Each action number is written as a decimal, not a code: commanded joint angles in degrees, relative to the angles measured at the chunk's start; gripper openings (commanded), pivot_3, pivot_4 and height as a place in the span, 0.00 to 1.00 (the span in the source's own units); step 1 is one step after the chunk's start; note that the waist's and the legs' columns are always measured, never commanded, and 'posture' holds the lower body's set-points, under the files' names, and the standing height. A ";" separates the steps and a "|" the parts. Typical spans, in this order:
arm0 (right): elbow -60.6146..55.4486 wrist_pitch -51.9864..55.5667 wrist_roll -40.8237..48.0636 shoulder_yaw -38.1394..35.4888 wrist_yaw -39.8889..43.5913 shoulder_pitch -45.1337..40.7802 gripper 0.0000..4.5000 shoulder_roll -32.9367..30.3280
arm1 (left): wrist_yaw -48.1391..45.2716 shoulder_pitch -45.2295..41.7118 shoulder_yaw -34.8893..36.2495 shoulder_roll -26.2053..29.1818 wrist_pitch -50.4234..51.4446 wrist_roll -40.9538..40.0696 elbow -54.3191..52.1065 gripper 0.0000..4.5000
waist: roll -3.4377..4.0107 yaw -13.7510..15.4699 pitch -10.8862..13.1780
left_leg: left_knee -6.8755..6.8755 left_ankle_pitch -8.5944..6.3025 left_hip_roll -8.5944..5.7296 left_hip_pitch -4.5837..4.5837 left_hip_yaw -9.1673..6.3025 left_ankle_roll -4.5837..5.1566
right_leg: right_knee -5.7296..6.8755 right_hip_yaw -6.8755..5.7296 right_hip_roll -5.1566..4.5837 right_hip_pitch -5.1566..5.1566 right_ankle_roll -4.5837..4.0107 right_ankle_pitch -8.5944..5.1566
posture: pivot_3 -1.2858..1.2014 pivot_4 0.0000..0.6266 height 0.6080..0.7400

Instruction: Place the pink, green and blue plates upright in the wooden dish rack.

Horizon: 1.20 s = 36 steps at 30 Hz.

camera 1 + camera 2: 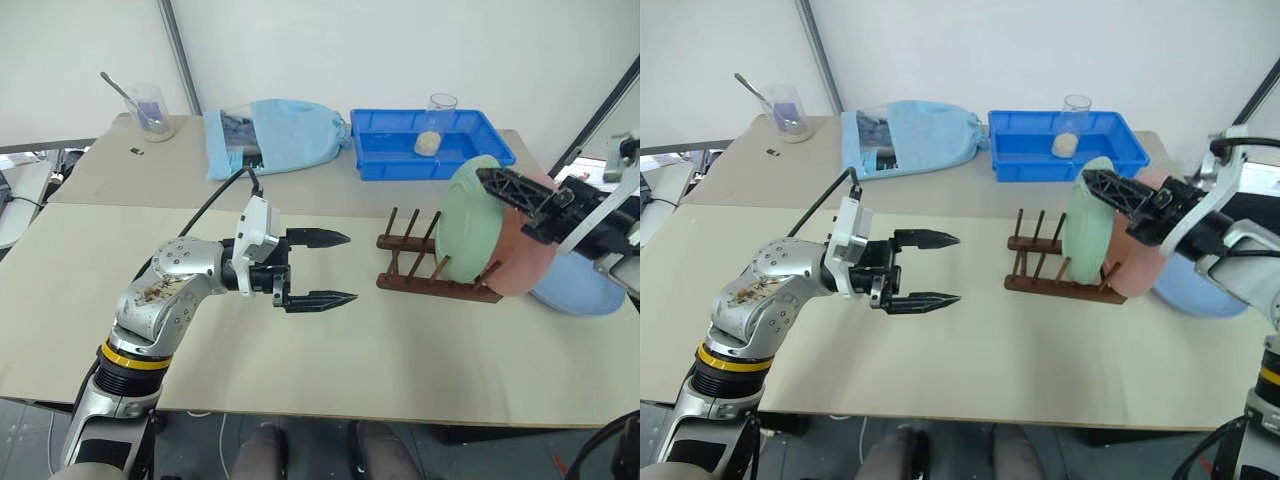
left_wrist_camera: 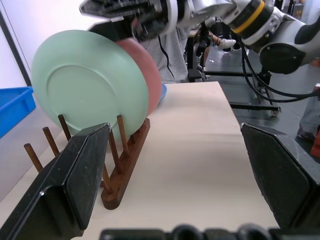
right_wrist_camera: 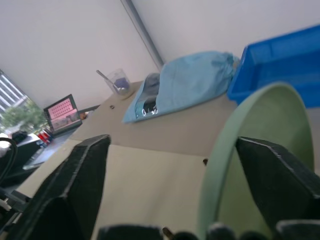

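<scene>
The wooden dish rack (image 1: pixel 420 268) stands right of the table's middle. A pale green plate (image 1: pixel 472 228) stands upright between its pegs. Directly behind it the pink plate (image 1: pixel 527 262) is upright too. To the right, partly hidden by the pink one, the light blue plate (image 1: pixel 585 293) lies flat on the table. My right gripper (image 1: pixel 492 182) is at the green plate's top rim; in the right wrist view its fingers (image 3: pixel 80 185) stand wide apart, open, with the rim (image 3: pixel 212 165) between them. My left gripper (image 1: pixel 350 268) hovers open and empty left of the rack, pointing at it.
A deep blue tray (image 1: pixel 385 152) holding a glass (image 1: pixel 438 125) sits at the back behind the rack. A light blue cloth bag (image 1: pixel 278 135) and a glass with a spoon (image 1: pixel 150 110) are at the back left. A person (image 2: pixel 172 50) stands beyond the table's right end.
</scene>
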 commanded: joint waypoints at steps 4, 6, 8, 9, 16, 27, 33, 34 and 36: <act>-1.40 -2.52 -7.81 -5.23 8.97 -2.43 0.99 -9.83 | -0.18 -0.58 -0.15 0.11 0.63 -0.75 -1.67 1.00 | 0.02 0.15 0.01 | -0.05 0.00 0.01 -0.03 0.00 0.00 | -0.08 -0.02 -0.01 -0.01 0.01 0.00 | 0.52 0.24 0.67; -1.90 -2.63 -10.50 -8.61 12.68 -0.20 0.99 -13.30 | -0.56 -0.46 -0.59 0.23 0.44 -0.52 -1.92 1.00 | 0.05 0.40 0.02 | -0.06 0.00 0.01 -0.09 -0.01 0.00 | -0.16 -0.04 -0.01 -0.03 0.01 0.00 | 0.52 0.24 0.67; -2.91 -2.27 -14.26 -13.81 17.73 4.38 0.99 -16.68 | -1.15 -0.20 -1.19 0.49 -0.26 0.07 -2.31 1.00 | 0.06 0.58 0.01 | -0.08 -0.01 0.03 -0.17 -0.03 0.01 | -0.34 -0.08 -0.01 -0.02 0.03 0.02 | 0.52 0.24 0.67; -3.42 -1.41 -16.03 -17.31 20.77 7.52 0.99 -18.03 | -1.85 -0.16 -1.66 0.94 0.13 -0.03 -2.51 1.00 | 0.06 0.57 0.01 | -0.08 -0.01 0.02 -0.22 -0.03 0.02 | -0.42 -0.09 -0.03 -0.03 0.09 0.06 | 0.52 0.24 0.67; -6.06 -6.02 -37.30 -33.61 46.30 38.72 0.99 -19.78 | -6.41 -0.99 -4.19 2.87 1.37 -0.52 -3.25 1.00 | 0.08 0.96 0.00 | -0.02 -0.06 -0.02 -0.26 0.00 0.08 | -0.56 -0.08 -0.09 0.04 0.39 0.21 | 0.52 0.24 0.67; 11.61 -41.42 -67.27 -6.82 45.99 41.07 0.99 -17.79 | -5.42 0.12 -6.82 0.58 -3.37 3.81 -4.99 1.00 | 0.11 -0.80 0.02 | 0.06 -0.02 0.00 0.17 0.26 0.00 | -0.50 0.05 -0.11 0.22 0.17 0.19 | 0.52 0.24 0.67; 25.93 -51.38 -77.23 10.93 39.80 24.68 0.99 -12.90 | -3.73 0.60 -6.94 -0.16 -3.19 4.19 -6.22 1.00 | 0.16 -0.53 0.01 | -0.05 -0.02 -0.04 0.15 0.19 0.01 | -0.41 0.09 -0.02 0.17 0.14 0.17 | 0.52 0.24 0.67; 27.95 -52.25 -77.96 12.45 38.82 22.34 0.99 -11.62 | -3.46 0.66 -6.90 -0.24 -3.17 4.22 -6.38 1.00 | 0.17 -0.44 0.01 | -0.04 -0.02 -0.05 0.15 0.20 0.01 | -0.41 0.09 -0.02 0.17 0.15 0.17 | 0.52 0.24 0.67; 32.08 -54.33 -80.53 15.45 36.35 18.12 0.99 -9.86 | -2.91 0.84 -6.67 -0.27 -3.20 4.31 -6.60 1.00 | 0.19 -0.28 0.02 | -0.02 -0.02 -0.07 0.13 0.21 0.01 | -0.42 0.12 -0.05 0.17 0.17 0.19 | 0.52 0.24 0.67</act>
